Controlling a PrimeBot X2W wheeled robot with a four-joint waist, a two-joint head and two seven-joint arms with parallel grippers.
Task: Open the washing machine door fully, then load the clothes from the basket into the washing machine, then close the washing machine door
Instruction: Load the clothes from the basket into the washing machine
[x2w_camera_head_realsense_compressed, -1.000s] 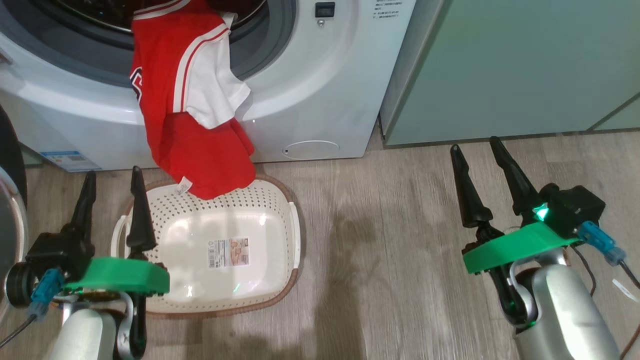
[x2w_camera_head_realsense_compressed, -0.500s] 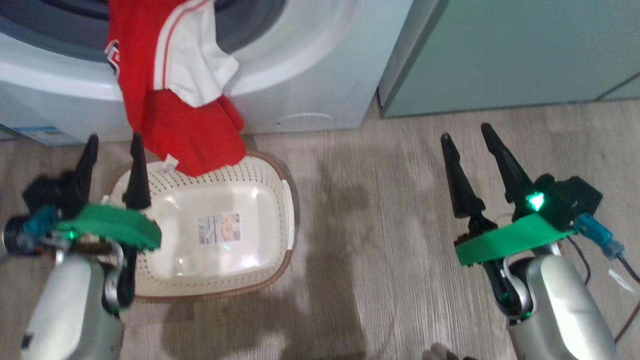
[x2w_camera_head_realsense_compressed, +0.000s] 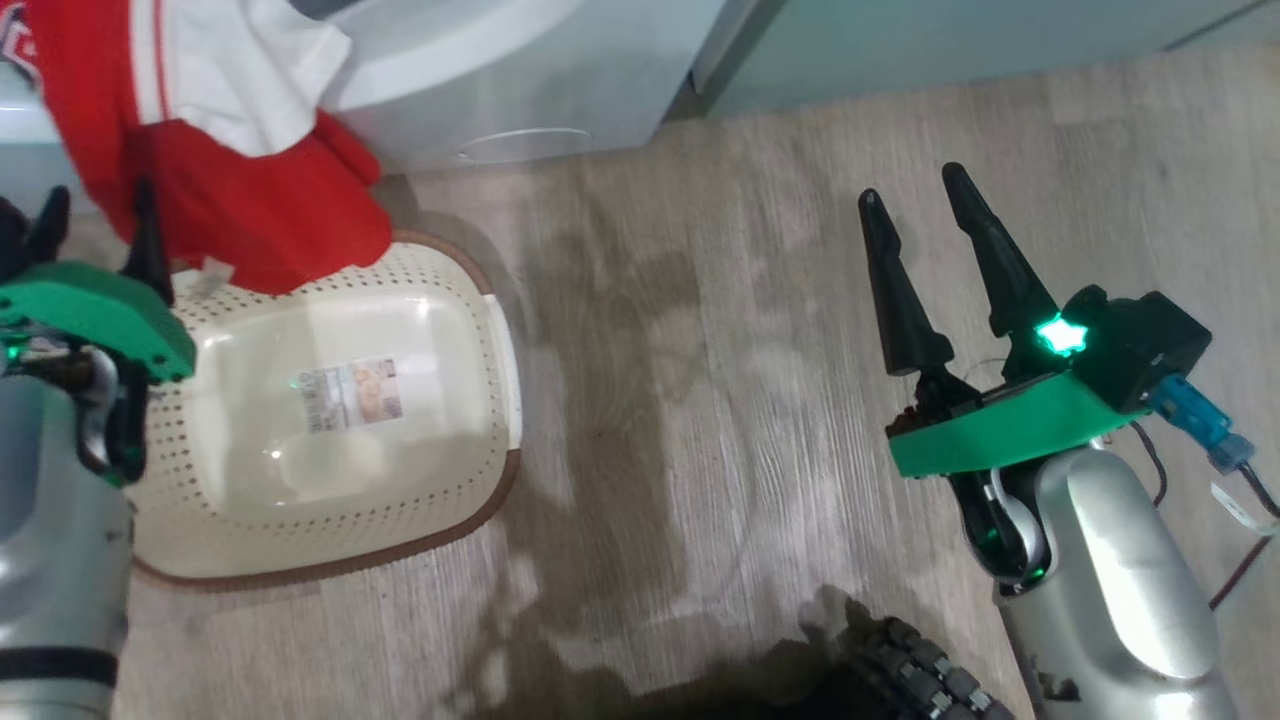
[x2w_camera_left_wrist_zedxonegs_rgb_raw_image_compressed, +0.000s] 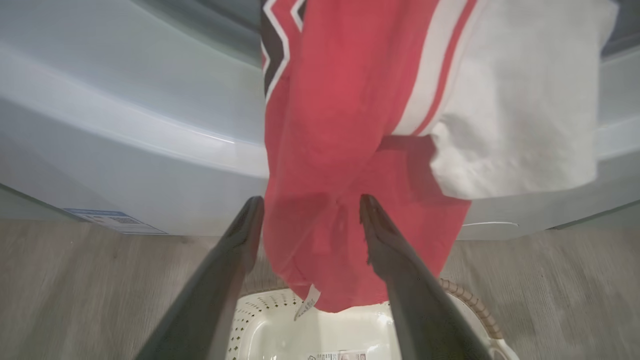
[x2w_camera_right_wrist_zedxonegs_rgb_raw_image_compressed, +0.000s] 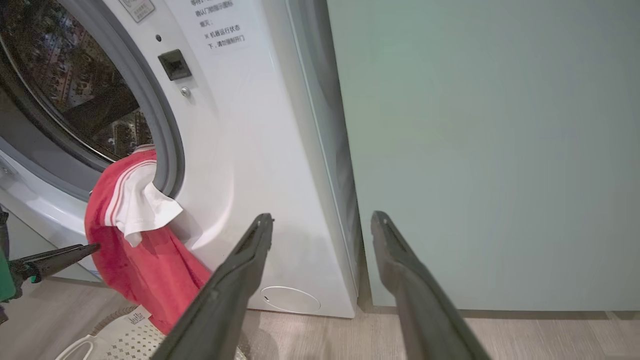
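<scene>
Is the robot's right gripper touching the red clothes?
Apart. The head view shows the right gripper, jaws open, with bare floor between it and the clothes.

Grey wood-look floor (x2w_camera_head_realsense_compressed: 700, 400) is seen spread across the middle of the frame, and a pale green cabinet (x2w_camera_head_realsense_compressed: 900, 40) is stood along the upper right.

Soft red cloth clothes (x2w_camera_left_wrist_zedxonegs_rgb_raw_image_compressed: 345, 165), glossy perforated plastic basket (x2w_camera_head_realsense_compressed: 440, 300)
</scene>
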